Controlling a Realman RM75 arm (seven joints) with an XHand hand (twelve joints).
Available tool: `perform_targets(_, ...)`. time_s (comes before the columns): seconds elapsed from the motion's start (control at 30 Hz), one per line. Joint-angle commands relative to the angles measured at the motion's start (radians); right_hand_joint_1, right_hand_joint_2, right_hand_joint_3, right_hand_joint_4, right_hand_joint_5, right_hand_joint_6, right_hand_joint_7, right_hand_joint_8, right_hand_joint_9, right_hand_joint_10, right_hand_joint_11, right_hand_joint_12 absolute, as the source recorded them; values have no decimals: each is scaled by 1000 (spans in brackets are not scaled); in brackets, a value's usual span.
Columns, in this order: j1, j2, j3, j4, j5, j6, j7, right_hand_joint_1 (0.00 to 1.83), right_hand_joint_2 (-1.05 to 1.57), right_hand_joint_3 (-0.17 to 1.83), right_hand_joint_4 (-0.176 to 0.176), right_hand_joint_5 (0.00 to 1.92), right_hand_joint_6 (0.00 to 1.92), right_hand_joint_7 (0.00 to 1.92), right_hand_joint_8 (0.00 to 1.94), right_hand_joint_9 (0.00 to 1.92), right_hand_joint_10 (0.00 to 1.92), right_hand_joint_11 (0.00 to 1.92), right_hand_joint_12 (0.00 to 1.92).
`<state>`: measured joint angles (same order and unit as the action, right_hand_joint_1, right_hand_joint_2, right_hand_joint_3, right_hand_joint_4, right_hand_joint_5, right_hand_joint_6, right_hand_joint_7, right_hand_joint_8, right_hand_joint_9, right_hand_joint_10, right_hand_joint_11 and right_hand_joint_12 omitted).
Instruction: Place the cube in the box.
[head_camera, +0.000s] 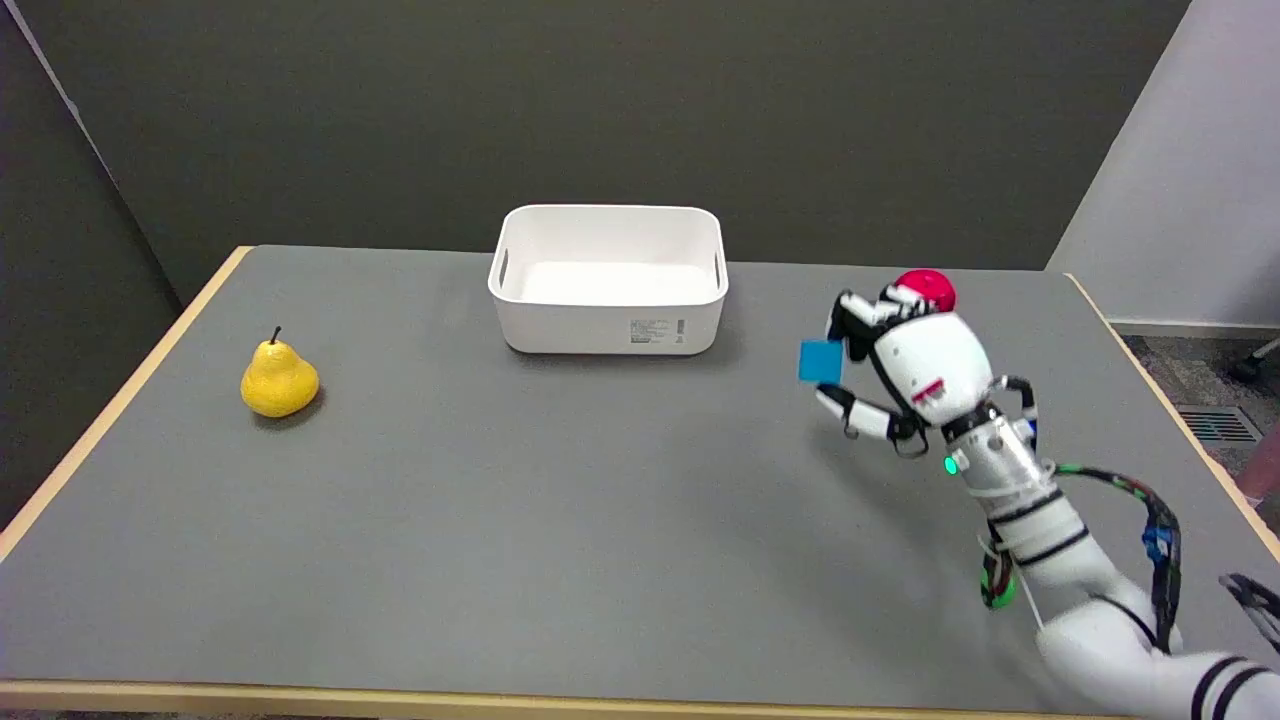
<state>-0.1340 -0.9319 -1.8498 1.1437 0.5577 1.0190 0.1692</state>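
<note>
A small blue cube (821, 361) is held in the fingers of my right hand (900, 365), lifted off the grey table at the right of the head view. The white rectangular box (608, 279) stands open-topped at the back middle of the table, to the left of the hand and farther away. Its inside looks bare. The cube is well clear of the box's right wall.
A yellow pear (279, 379) stands on the left side of the table. A red round object (926, 290) lies just behind my hand, partly hidden by it. The table's wooden edge (1170, 410) runs close by on the right.
</note>
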Motion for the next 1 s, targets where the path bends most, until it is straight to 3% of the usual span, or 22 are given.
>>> perform_targets(0.03,351,-6,-1,190,6,-317,-217,1197,934,615,-102,692,1438,902,1453,859,1579,497,1921)
perform_targets(0.2,619,-85,-191,20,10,-425,-238,1197,932,619,-99,695,1436,901,1456,860,1597,465,1921)
perform_targets(0.4,801,-218,-276,-224,10,-482,-228,1185,985,535,-87,678,1430,868,1477,852,1618,424,1921)
perform_targets(0.67,885,-330,-318,-439,10,-532,-224,1162,1046,458,-79,648,1446,823,1532,811,1678,259,1921)
perform_targets(1.0,879,-349,-322,-444,10,-590,-224,1156,1084,413,-82,617,1469,796,1568,766,1718,157,1921)
